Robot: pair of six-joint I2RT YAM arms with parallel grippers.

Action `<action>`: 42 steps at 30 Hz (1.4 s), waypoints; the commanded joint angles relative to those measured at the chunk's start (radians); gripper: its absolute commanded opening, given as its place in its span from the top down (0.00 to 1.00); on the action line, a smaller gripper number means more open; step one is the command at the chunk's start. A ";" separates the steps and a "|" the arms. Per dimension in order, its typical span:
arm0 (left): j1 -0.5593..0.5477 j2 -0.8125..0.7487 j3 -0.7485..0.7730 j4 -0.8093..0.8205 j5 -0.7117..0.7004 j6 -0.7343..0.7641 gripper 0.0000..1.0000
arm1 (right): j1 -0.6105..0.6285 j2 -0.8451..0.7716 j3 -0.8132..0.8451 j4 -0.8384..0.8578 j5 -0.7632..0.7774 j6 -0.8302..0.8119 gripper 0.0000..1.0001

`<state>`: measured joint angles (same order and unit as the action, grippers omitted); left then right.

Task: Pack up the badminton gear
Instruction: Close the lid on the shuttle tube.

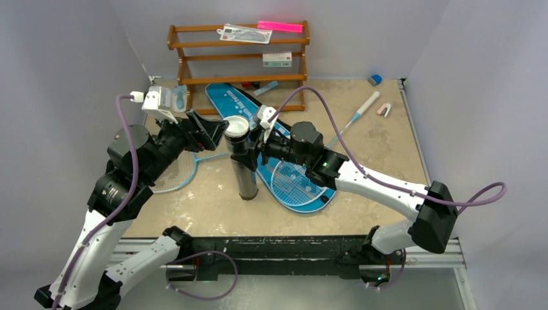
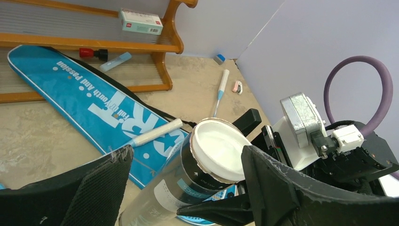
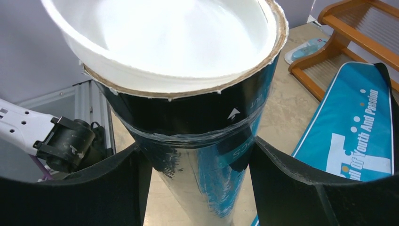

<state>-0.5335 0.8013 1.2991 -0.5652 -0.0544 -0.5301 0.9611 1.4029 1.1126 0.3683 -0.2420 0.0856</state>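
The black cylinder tube (image 1: 245,174) stands upright on the table with a white cap (image 1: 236,126) on top. My right gripper (image 1: 254,143) is shut on its upper body, one finger on each side (image 3: 196,148). My left gripper (image 1: 223,131) is open, its jaws wide to either side of the cap (image 2: 187,151); the left finger is well clear. The blue bag lettered SPORT (image 1: 227,102) lies flat behind the tube. One light-blue racket (image 1: 294,184) lies on the bag, its white handle (image 1: 368,102) pointing to the far right. The other racket (image 1: 173,175) lies under my left arm. No shuttlecocks show.
The brown wooden rack (image 1: 194,58) stands at the back wall, holding packets and a pink strip. A small pale-blue bottle (image 1: 265,88) lies at its foot. A small blue block (image 1: 375,79) and a pink clip (image 1: 384,110) lie at the far right. Grey walls close both sides.
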 commanded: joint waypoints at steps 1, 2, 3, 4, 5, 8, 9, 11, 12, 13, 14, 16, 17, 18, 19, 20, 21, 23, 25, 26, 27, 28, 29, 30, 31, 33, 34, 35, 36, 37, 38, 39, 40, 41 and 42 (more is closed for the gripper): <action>-0.001 -0.001 -0.006 -0.007 0.025 0.019 0.17 | 0.003 -0.009 0.059 0.034 -0.031 -0.001 0.39; -0.001 -0.004 -0.012 -0.007 0.027 0.018 0.17 | 0.003 -0.009 0.059 0.033 -0.033 -0.001 0.39; -0.001 -0.004 -0.018 -0.007 0.028 0.017 0.17 | 0.002 -0.009 0.061 0.032 -0.035 -0.001 0.39; -0.002 -0.006 -0.025 -0.008 0.030 0.016 0.17 | 0.002 -0.008 0.060 0.032 -0.035 0.001 0.39; -0.001 -0.009 -0.032 -0.007 0.033 0.014 0.17 | 0.002 -0.008 0.059 0.031 -0.036 0.002 0.39; -0.001 -0.017 -0.055 -0.001 0.046 0.011 0.18 | 0.002 -0.010 0.056 0.031 -0.034 0.000 0.39; -0.001 -0.020 -0.062 -0.001 0.048 0.009 0.18 | 0.002 -0.010 0.055 0.031 -0.035 0.000 0.39; -0.002 -0.024 -0.073 0.002 0.050 0.006 0.18 | 0.002 -0.010 0.055 0.031 -0.038 0.001 0.39; -0.002 -0.029 -0.079 0.001 0.050 0.006 0.18 | 0.003 -0.010 0.054 0.029 -0.038 0.000 0.39; -0.002 -0.031 -0.085 0.001 0.050 0.007 0.18 | 0.002 -0.010 0.055 0.028 -0.037 0.000 0.39; -0.001 -0.034 -0.090 -0.001 0.050 0.006 0.18 | 0.002 -0.010 0.056 0.027 -0.037 -0.001 0.39; -0.002 -0.038 -0.100 0.001 0.050 0.007 0.18 | 0.002 -0.009 0.056 0.027 -0.038 -0.001 0.39; -0.001 -0.037 -0.102 0.001 0.050 0.010 0.18 | 0.002 -0.009 0.057 0.026 -0.040 -0.001 0.39; -0.001 -0.038 -0.104 -0.001 0.050 0.012 0.18 | 0.002 -0.008 0.057 0.025 -0.040 -0.002 0.39; -0.002 -0.035 -0.104 -0.003 0.050 0.014 0.18 | 0.002 -0.007 0.058 0.023 -0.040 -0.001 0.39; -0.001 -0.032 -0.104 -0.005 0.050 0.017 0.19 | 0.001 -0.007 0.058 0.023 -0.040 -0.002 0.39; -0.001 -0.029 -0.103 -0.006 0.050 0.019 0.19 | 0.002 -0.007 0.058 0.023 -0.040 -0.002 0.39; -0.002 -0.024 -0.105 -0.011 0.050 0.023 0.19 | 0.003 -0.009 0.055 0.023 -0.040 -0.003 0.39; -0.002 -0.019 -0.110 -0.015 0.049 0.027 0.19 | 0.002 -0.010 0.055 0.022 -0.039 -0.003 0.38; -0.002 -0.021 -0.113 -0.014 0.047 0.027 0.19 | 0.002 -0.011 0.055 0.021 -0.039 -0.003 0.37; -0.001 -0.021 -0.119 -0.011 0.047 0.028 0.19 | 0.002 -0.011 0.055 0.020 -0.039 -0.004 0.36; -0.001 -0.021 -0.122 -0.009 0.045 0.028 0.19 | 0.002 -0.012 0.055 0.020 -0.039 -0.005 0.34; -0.002 -0.021 -0.124 -0.009 0.043 0.028 0.19 | 0.002 -0.013 0.055 0.020 -0.040 -0.006 0.31; -0.002 -0.020 -0.124 -0.009 0.041 0.030 0.19 | 0.003 -0.013 0.055 0.018 -0.040 -0.007 0.28; -0.001 -0.018 -0.123 -0.009 0.040 0.031 0.19 | 0.002 -0.013 0.057 0.015 -0.040 -0.008 0.23; -0.002 -0.015 -0.120 -0.010 0.041 0.032 0.19 | 0.002 -0.012 0.063 0.007 -0.040 -0.010 0.18; -0.002 -0.015 -0.118 -0.012 0.041 0.033 0.19 | 0.003 -0.012 0.066 0.003 -0.040 -0.010 0.15; -0.001 -0.014 -0.117 -0.012 0.042 0.033 0.19 | 0.002 -0.012 0.070 -0.001 -0.040 -0.012 0.13; -0.002 -0.014 -0.115 -0.014 0.042 0.033 0.19 | 0.002 -0.012 0.074 -0.005 -0.040 -0.011 0.12; -0.001 -0.015 -0.114 -0.015 0.043 0.032 0.19 | 0.002 -0.010 0.077 -0.009 -0.040 -0.010 0.11; -0.001 -0.015 -0.115 -0.017 0.045 0.032 0.20 | 0.002 -0.011 0.080 -0.014 -0.041 -0.011 0.10; -0.001 -0.018 -0.114 -0.018 0.048 0.029 0.20 | 0.003 -0.011 0.082 -0.016 -0.042 -0.011 0.09; -0.001 -0.019 -0.116 -0.020 0.050 0.026 0.20 | 0.002 -0.012 0.083 -0.019 -0.042 -0.010 0.09; -0.001 -0.021 -0.118 -0.021 0.050 0.024 0.20 | 0.002 -0.014 0.084 -0.021 -0.042 -0.010 0.08; -0.002 -0.024 -0.120 -0.023 0.050 0.021 0.20 | 0.002 -0.017 0.084 -0.024 -0.042 -0.010 0.05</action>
<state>-0.5335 0.7654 1.2018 -0.5014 -0.0105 -0.5316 0.9615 1.4029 1.1492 0.3405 -0.2649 0.0841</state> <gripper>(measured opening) 0.804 0.916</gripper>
